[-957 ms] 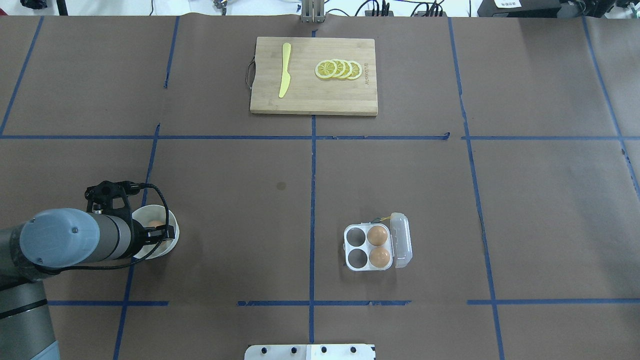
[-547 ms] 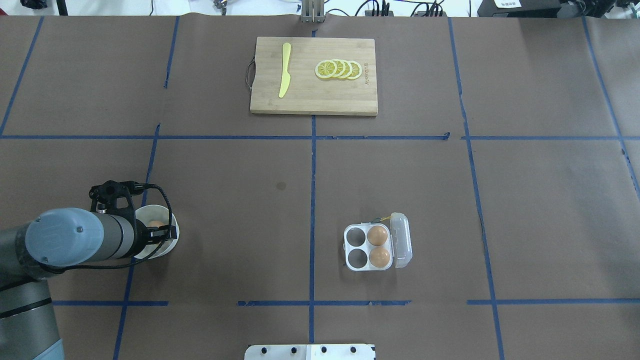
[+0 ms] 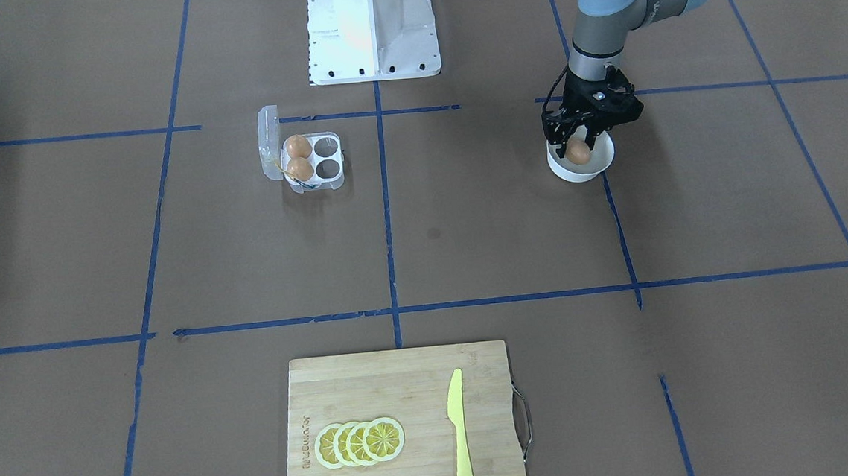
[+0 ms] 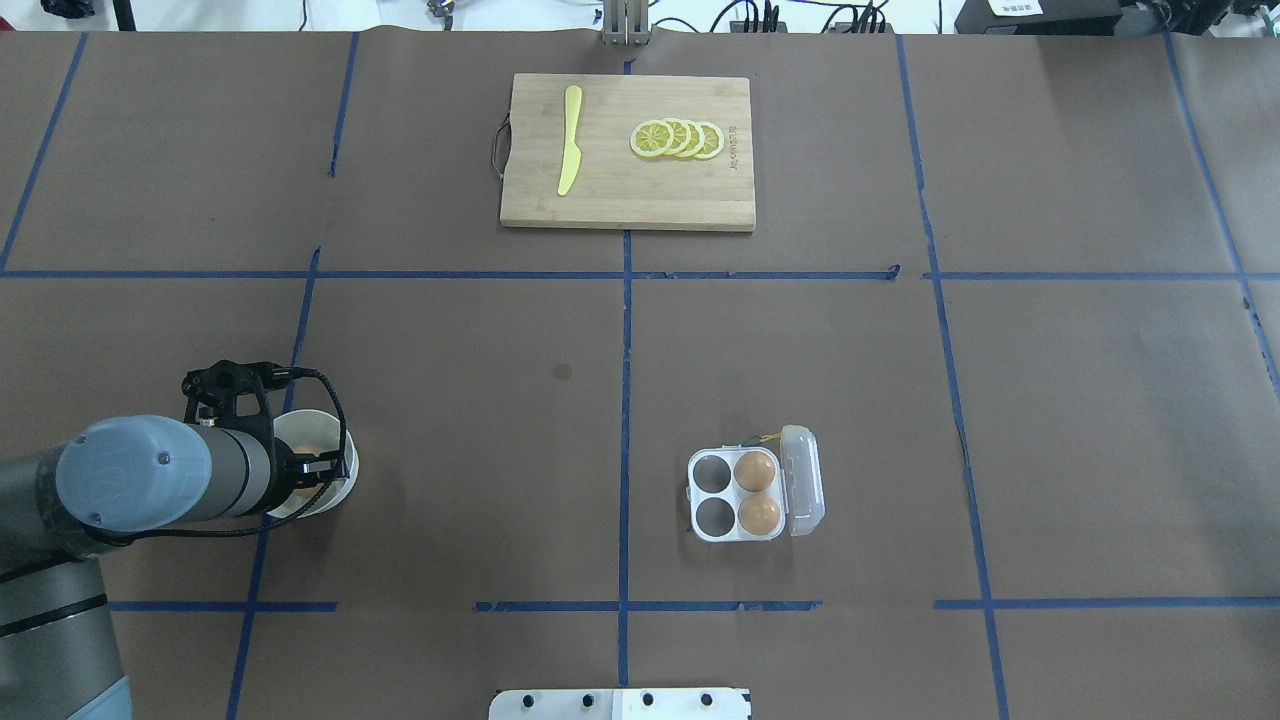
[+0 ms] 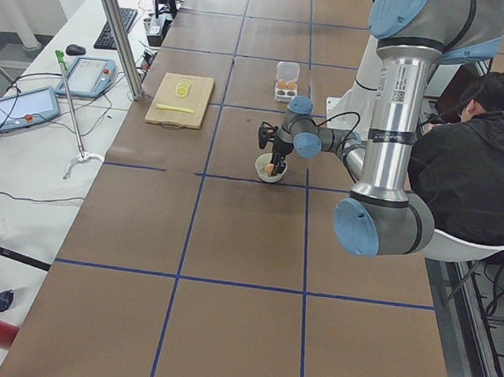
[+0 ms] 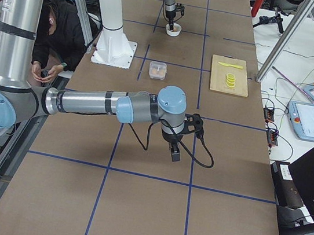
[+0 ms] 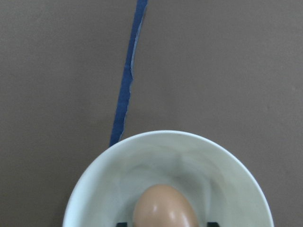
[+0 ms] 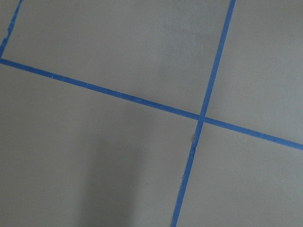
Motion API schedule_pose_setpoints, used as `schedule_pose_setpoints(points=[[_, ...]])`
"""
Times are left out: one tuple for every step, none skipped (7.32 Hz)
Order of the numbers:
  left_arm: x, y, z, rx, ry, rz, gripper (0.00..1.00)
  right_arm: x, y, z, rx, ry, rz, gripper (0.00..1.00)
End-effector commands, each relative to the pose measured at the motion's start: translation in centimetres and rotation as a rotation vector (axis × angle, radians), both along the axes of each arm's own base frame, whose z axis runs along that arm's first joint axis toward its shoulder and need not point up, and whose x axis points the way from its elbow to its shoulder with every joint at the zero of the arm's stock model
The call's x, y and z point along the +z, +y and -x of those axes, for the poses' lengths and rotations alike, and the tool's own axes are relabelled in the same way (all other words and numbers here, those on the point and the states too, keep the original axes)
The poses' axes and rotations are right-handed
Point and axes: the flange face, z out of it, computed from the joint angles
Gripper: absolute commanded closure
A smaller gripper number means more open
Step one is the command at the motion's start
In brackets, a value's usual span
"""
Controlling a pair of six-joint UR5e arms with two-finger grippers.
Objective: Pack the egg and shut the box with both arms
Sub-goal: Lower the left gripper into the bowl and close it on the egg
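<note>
Slightly shifted since a second ago, left pincer (image 3: 576, 146) straddles the egg (image 3: 578, 154) in the white bowl (image 3: 604, 160), jaws spread, not yet clenched; box (image 4: 735, 496) stands well apart with two cups free; off-centre closure risks the smooth egg squirting out
</note>
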Motion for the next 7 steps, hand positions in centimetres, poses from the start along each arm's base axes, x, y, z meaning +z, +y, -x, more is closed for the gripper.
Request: schedule_pose_setpoints(points=[[-0.3, -0.1, 0.2, 0.0, 0.005, -0.008, 0.84, -0.1, 0.0, 0.0, -0.001, -0.002, -0.001, 0.0], [-1.0, -0.3, 0.9, 0.031, 0.006, -0.05, 0.99, -0.1, 0.0, 0.0, -0.001, -0.002, -0.001, 0.0], [-1.9, -0.2, 1.8, 0.052, 0.016, -0.083, 1.0, -0.1, -0.1, 0.0, -0.001, -0.002, -0.003, 0.0], [-3.2, -0.8, 2.9, 0.069, 0.025, -0.136, 1.0, -0.1, 0.0, 0.0, 0.002, -0.002, -0.001, 0.0], [-5.2, -1.6, 4.7, 0.099, 0.037, -0.219, 1.0, -0.1, -0.1, 0.0, -0.001, -0.002, -0.003, 0.0], [-7.7, -2.0, 6.3, 0.1, 0.068, -0.278, 1.0, -0.1, -0.1, 0.0, 0.001, -0.002, -0.001, 0.0], [-10.4, -1.9, 6.9, 0.103, 0.137, -0.343, 1.0, -0.3, -0.1, 0.0, 0.0, -0.004, -0.004, 0.0]])
